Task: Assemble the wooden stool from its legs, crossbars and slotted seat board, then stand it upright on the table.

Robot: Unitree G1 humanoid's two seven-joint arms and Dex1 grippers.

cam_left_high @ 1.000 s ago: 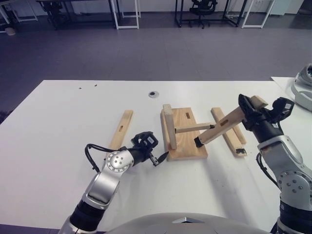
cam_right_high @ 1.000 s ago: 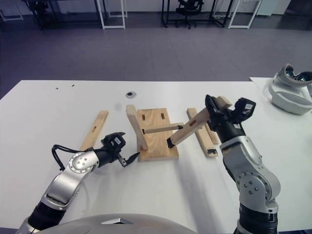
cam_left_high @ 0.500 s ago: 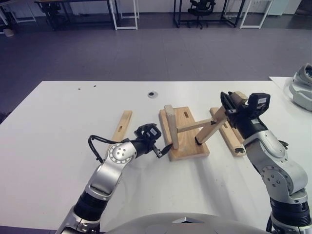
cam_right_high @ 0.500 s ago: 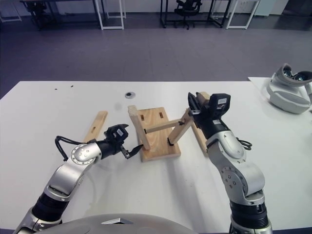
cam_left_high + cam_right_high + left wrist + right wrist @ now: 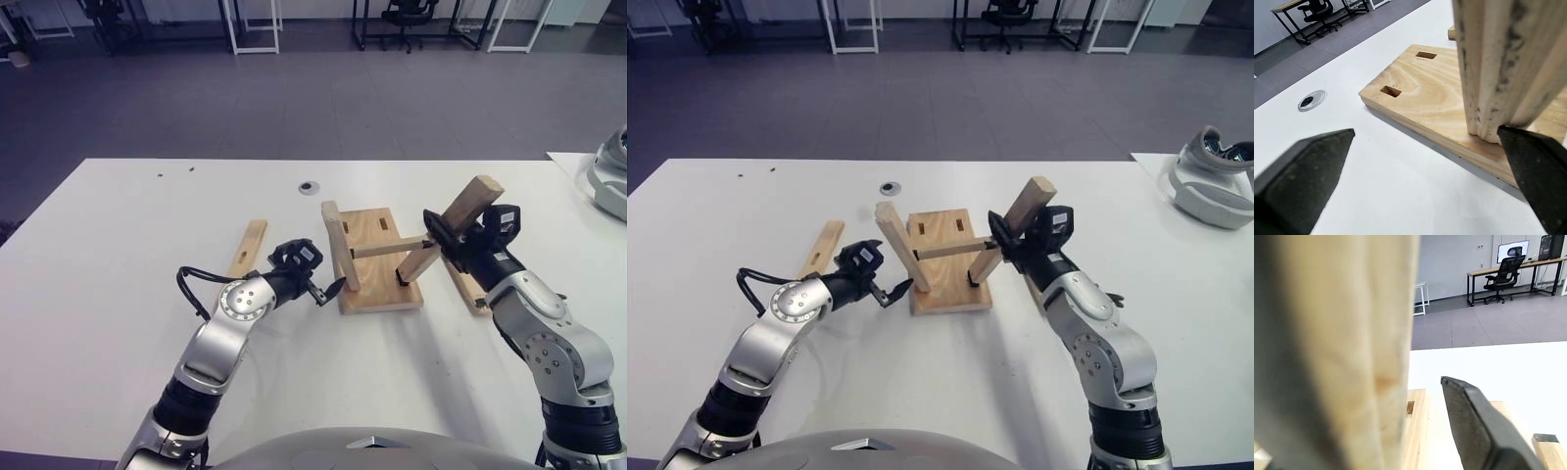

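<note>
The right gripper (image 5: pixel 438 228), jaws clamped on the leg (image 5: pixel 419 262), tipped it steeper; left gripper (image 5: pixel 326 292) jaws stay apart.

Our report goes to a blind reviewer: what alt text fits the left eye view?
The right claw grips a tilted wooden leg, joined by a crossbar to a second leg standing on the seat board on a white table. The open left claw sits by that leg's base; a loose leg lies farther left.

Head stereo pair looks fwd/down over table (image 5: pixel 118 255) — wrist cams close on seat board (image 5: pixel 1440 93).
</note>
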